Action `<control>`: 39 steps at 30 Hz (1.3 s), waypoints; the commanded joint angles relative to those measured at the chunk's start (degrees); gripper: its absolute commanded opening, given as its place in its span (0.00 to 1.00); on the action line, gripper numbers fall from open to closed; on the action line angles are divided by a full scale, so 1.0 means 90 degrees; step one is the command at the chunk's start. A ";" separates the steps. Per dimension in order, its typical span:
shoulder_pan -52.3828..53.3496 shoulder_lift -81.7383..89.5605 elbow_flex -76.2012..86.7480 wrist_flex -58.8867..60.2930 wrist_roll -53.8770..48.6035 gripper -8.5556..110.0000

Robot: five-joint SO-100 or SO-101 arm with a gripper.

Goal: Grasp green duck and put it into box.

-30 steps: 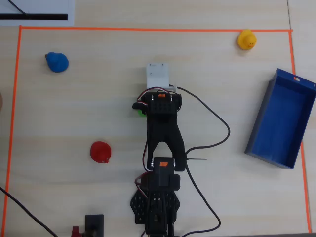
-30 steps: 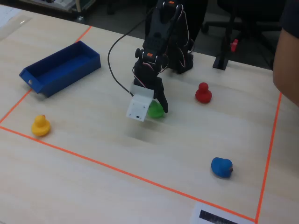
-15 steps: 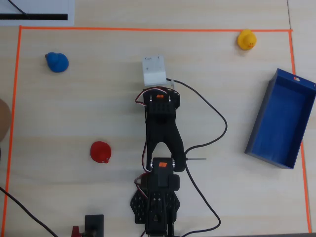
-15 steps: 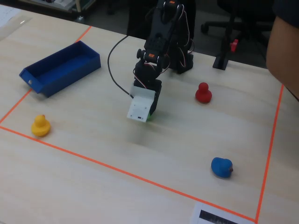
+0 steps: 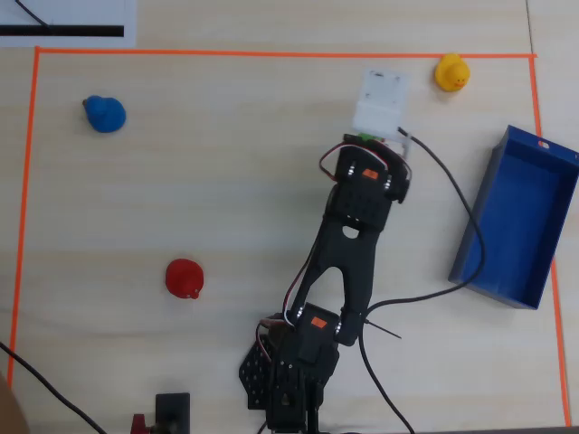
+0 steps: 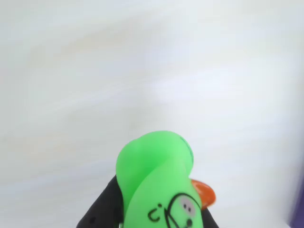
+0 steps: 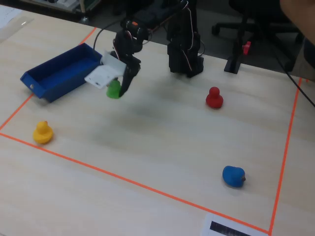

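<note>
The box (image 5: 517, 217) was seen open-topped with nothing in it, at the right of the overhead view and at the far left of the fixed view (image 7: 61, 71). The green duck (image 7: 114, 89) was held lifted off the table (image 7: 162, 142), clamped in the gripper (image 7: 118, 88) just beside the box. In the wrist view the duck (image 6: 156, 180) filled the lower middle, a drawn black face on it. No writing could be read. Red (image 5: 185, 278), yellow (image 5: 450, 72) and blue (image 5: 105, 113) ducks lay apart.
</note>
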 commanded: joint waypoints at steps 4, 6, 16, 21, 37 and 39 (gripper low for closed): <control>0.1709 -0.0469 -0.2168 0.0107 -0.0225 0.07; 0.2236 -0.0928 -0.2852 0.0107 -0.0322 0.07; 0.3789 -0.2822 -0.4004 -0.1641 -0.0430 0.07; 0.4023 -0.3486 -0.4014 -0.2363 -0.0430 0.07; 0.4014 -0.4297 -0.3594 -0.2900 -0.0488 0.07; 0.3916 -0.4160 -0.3330 -0.2900 -0.0479 0.07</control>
